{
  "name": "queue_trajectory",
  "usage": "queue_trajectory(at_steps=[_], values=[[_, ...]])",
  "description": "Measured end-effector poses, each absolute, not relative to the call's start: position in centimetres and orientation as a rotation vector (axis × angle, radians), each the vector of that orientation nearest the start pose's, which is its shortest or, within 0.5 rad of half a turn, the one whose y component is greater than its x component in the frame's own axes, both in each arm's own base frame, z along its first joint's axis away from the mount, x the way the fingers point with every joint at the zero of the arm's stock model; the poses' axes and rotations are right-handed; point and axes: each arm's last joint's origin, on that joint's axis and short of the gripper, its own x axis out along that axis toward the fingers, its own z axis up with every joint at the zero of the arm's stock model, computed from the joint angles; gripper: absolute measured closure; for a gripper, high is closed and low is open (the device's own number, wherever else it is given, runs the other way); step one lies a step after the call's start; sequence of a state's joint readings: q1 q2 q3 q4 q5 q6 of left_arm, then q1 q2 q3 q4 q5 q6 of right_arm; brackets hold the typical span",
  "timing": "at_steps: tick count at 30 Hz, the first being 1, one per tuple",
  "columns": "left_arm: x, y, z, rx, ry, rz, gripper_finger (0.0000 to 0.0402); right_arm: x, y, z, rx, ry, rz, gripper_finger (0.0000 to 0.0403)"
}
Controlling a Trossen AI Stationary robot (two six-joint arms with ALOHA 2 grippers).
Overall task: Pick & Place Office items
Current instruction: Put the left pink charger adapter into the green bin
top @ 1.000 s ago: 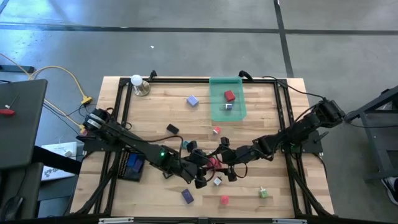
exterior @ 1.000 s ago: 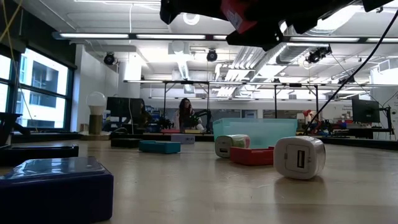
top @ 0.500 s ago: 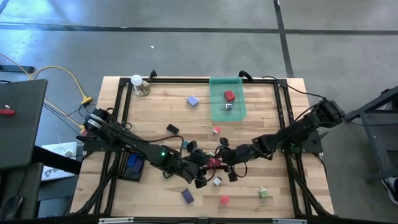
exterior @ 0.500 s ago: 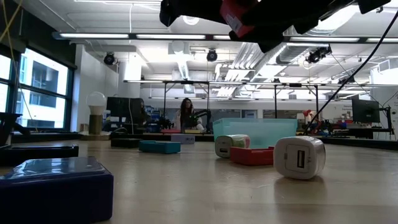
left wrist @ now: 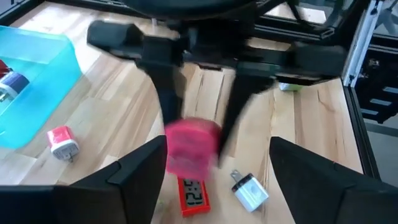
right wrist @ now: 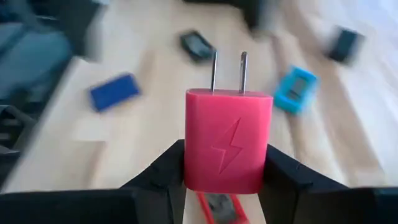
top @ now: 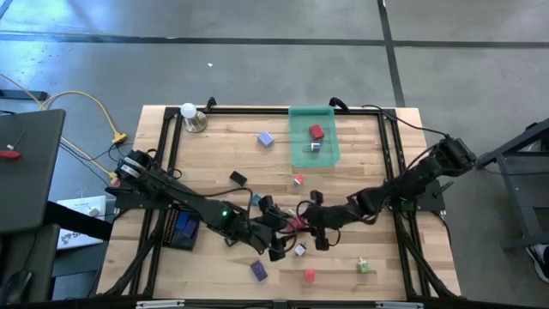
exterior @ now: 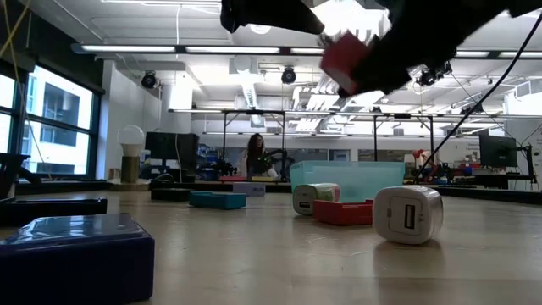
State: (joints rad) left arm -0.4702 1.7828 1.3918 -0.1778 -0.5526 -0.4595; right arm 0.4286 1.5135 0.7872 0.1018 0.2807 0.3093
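Nearest in the low view, a dark blue rectangular block (exterior: 72, 254) lies on the wooden worktop (top: 223, 154). Beyond it sit a white cube-shaped charger (exterior: 408, 214) and a flat red piece (exterior: 342, 211). Above them, the right claw (right wrist: 225, 165) grips a red plastic wall charger with two metal prongs (right wrist: 228, 139) by its sides, clear of the worktop near its middle. The left claw (left wrist: 214, 167) stands open, facing it just beside. Farther off lies a translucent green tray (top: 313, 136) holding a small red block (top: 316, 132).
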Motion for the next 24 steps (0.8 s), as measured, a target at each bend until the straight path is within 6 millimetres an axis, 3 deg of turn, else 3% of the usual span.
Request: queue_trajectory(at_steps=[8, 14, 18, 24], values=[[35.7, -18.7, 27.4, -0.176, 0.469, 0.143, 0.0122, 25.8, 9.1, 19.5, 0.167, 0.691, -0.395, 0.0268], [35.0, -19.9, 27.3, -0.167, 0.476, 0.111, 0.0121, 25.0, 6.0, 20.8, 0.236, 0.713, -0.502, 0.0268], [34.7, -20.4, 27.3, -0.161, 0.480, 0.097, 0.0121, 25.0, 2.6, 21.9, 0.332, 0.730, -0.509, 0.0268], [34.7, -20.4, 27.3, -0.161, 0.478, 0.099, 0.0121, 26.0, -4.0, 22.8, 0.489, 0.799, -0.484, 0.0268]])
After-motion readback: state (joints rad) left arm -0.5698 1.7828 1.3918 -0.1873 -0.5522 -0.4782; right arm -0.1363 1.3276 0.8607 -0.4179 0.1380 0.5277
